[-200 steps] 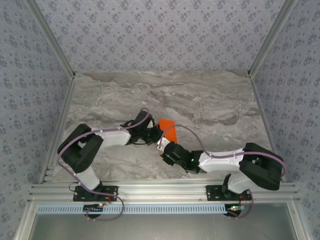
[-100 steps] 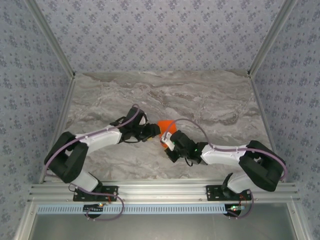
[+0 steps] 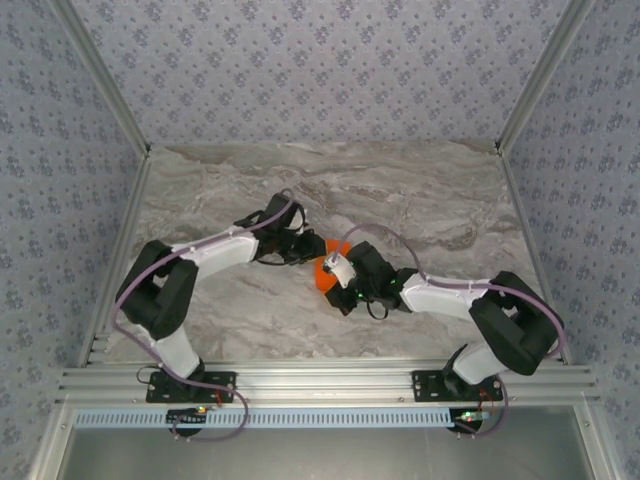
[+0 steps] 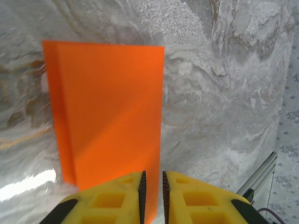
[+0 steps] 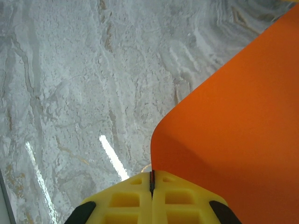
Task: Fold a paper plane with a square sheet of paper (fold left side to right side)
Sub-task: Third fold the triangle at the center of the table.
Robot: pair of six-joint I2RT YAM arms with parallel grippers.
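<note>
Right jaws clench the square sheet of paper (image 4: 107, 102), left jaws sit barely parted astride its edge, grip unconfirmed; opposing pulls may tear it.

The right hand (image 5: 152, 179) has turned in place beside the left hand (image 4: 153, 183), hiding most of the orange paper (image 3: 322, 282).

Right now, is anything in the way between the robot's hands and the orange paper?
No, nothing visible is. The orange paper reaches into the narrow gap of the left gripper, and the right gripper is shut on its curled-up edge.
</note>
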